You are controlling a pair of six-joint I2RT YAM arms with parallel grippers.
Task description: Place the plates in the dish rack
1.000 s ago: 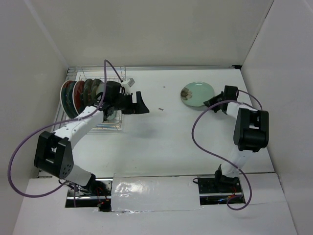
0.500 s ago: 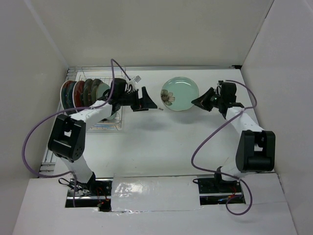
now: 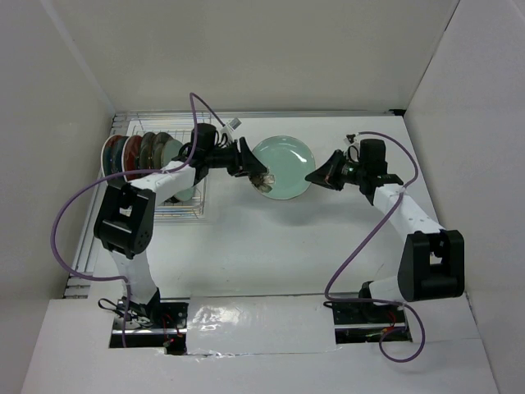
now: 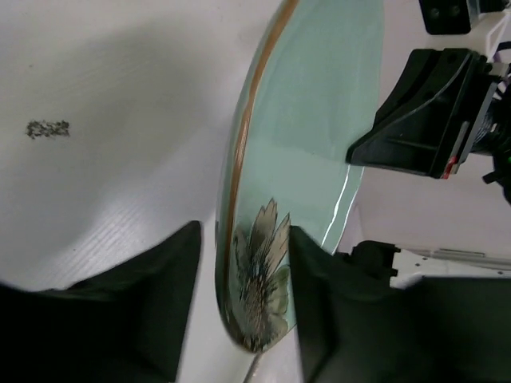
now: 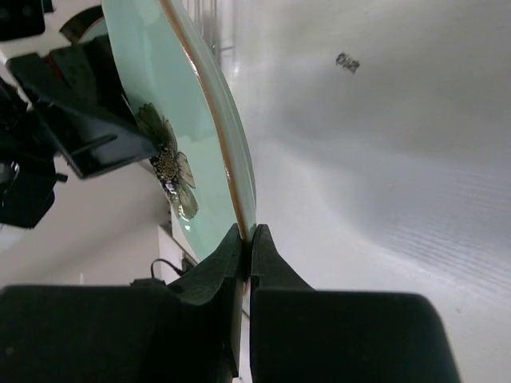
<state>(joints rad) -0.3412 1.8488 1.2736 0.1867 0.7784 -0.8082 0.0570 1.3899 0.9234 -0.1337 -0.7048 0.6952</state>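
Closest to the right wrist camera, the right gripper [image 5: 246, 233] has its two black fingers pressed together on the gold-lined rim of the mint plate [image 5: 148, 68], so it is pinching that plate by the edge. From those fingertips the plate runs up and away, seen nearly edge-on, its flower print on the face turned to the fingers' left.

On the plate's far rim from that grip sits the left gripper [image 4: 244, 235]. Its jaws are apart and straddle the rim at the flower. One finger [image 4: 160, 303] stands just off the plate's back with a thin strip of white showing between them. The other is right against the printed face, though contact cannot be judged.

Past the left fingertips, across the plate, the right gripper's black body shows, and off to the back side of the plate a dark speck [image 4: 48, 128] marks the table [image 3: 271, 246].

Farthest off, behind the left gripper and alongside its forearm, is the dish rack [image 3: 160, 125], with a row of racked plates [image 3: 131, 154] standing on edge in it, red and dark ones among them
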